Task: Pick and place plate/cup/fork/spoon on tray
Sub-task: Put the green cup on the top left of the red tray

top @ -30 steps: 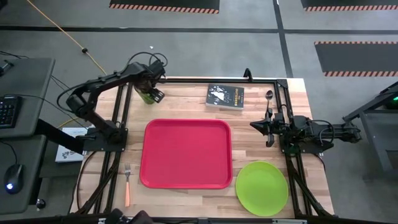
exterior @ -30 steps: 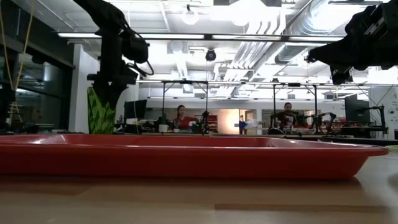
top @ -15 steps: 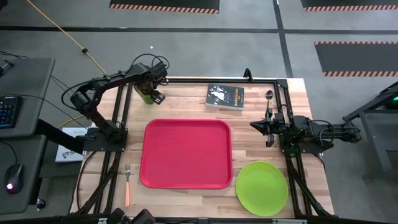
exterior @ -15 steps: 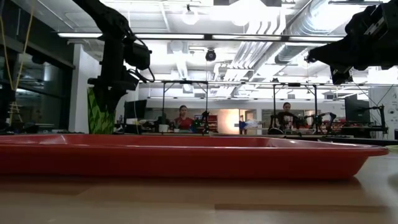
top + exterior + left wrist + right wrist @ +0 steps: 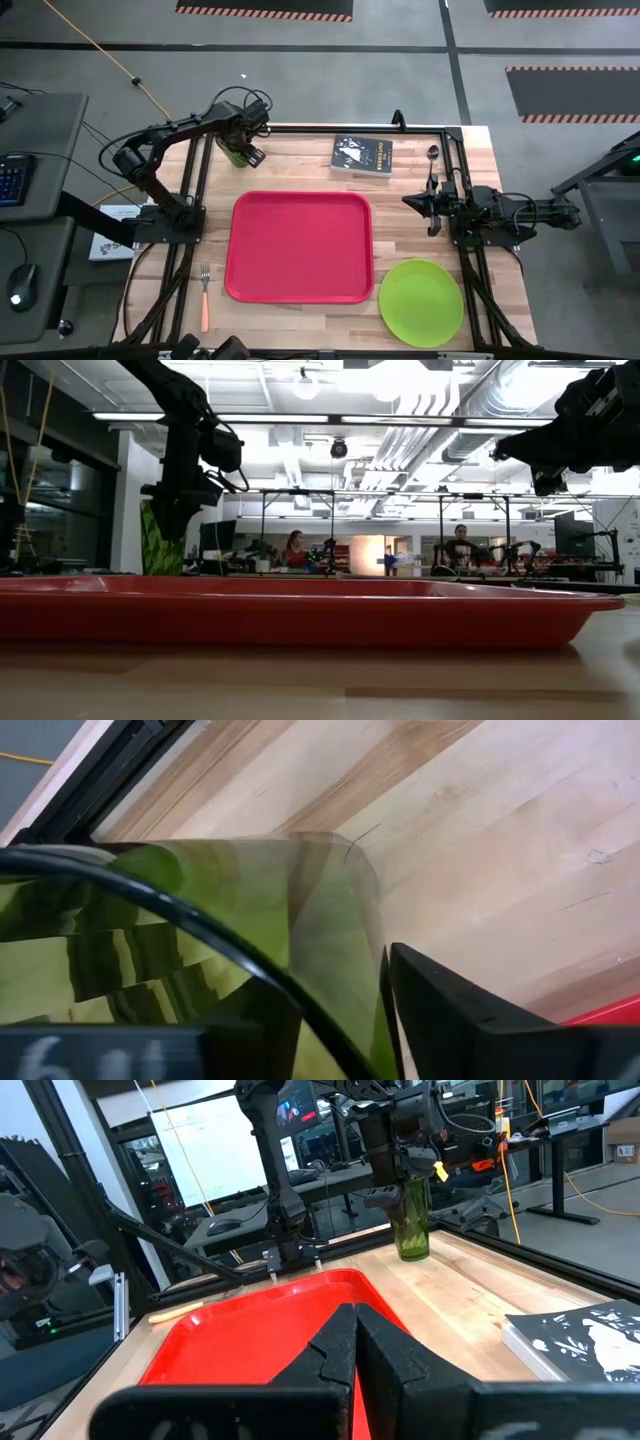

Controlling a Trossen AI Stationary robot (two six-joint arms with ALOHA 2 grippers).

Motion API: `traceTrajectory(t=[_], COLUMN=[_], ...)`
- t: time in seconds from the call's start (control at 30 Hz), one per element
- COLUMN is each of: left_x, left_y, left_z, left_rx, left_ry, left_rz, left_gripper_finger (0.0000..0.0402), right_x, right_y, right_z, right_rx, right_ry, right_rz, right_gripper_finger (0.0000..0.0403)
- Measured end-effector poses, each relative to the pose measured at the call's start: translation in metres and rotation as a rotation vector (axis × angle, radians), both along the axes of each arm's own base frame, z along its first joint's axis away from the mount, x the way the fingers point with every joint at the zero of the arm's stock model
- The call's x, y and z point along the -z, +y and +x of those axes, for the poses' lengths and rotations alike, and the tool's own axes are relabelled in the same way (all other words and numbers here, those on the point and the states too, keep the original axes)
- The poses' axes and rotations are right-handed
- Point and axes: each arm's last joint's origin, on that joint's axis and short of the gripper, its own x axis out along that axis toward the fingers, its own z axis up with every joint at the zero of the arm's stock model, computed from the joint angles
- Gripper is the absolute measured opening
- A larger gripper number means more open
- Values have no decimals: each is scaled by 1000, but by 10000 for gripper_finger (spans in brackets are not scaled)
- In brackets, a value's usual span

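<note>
**Q:** What have you got on the surface and in the room?

**A:** I see a pale wooden plank table (image 5: pixel 300 170) inside a black metal frame, on a grey floor with striped hazard mats; from table height I look into a bright workshop with ceiling ducts and two people seated at far benches. A dark paperback book (image 5: pixel 362 155) lies near the far edge.

**Q:** And the containers?

**A:** The large red rectangular plastic tray (image 5: pixel 300 246) sits mid-table with nothing in it that I can see. The small translucent green-tinted tumbler, the cup (image 5: pixel 236 152), stands upright on the table at the far left corner, well apart from the tray; I see nothing inside it.

**Q:** Grippers?

**A:** My left gripper (image 5: pixel 243 146) is down around the cup; in the left wrist view the green wall (image 5: pixel 250 940) fills the space beside a dark finger (image 5: pixel 450 1020); whether the fingers have actually clamped it I cannot tell. My right gripper (image 5: pixel 412 201) hovers to the right of the tray, fingers pressed together, holding nothing.

**Q:** The rest?

**A:** The round flat lime-green plastic plate (image 5: pixel 421 302) lies at the near right, just beside the tray's corner; the orange-handled fork (image 5: pixel 204 295) lies left of the tray; the dark-handled spoon (image 5: pixel 432 165) lies at the far right, past the right gripper.
</note>
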Motion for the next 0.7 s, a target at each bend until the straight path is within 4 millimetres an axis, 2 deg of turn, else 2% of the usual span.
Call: traceTrajectory(t=[0.53,0.7], left_x=[0,0], left_y=[0,0], left_z=[0,0], left_rx=[3,9], left_ry=[0,1], left_rz=[-1,-2], left_gripper_finger=[14,8], right_x=[0,0], right_y=[0,0], right_z=[0,0], right_rx=[0,0], right_ry=[0,0], right_rz=[0,0], right_gripper_finger=[0,0])
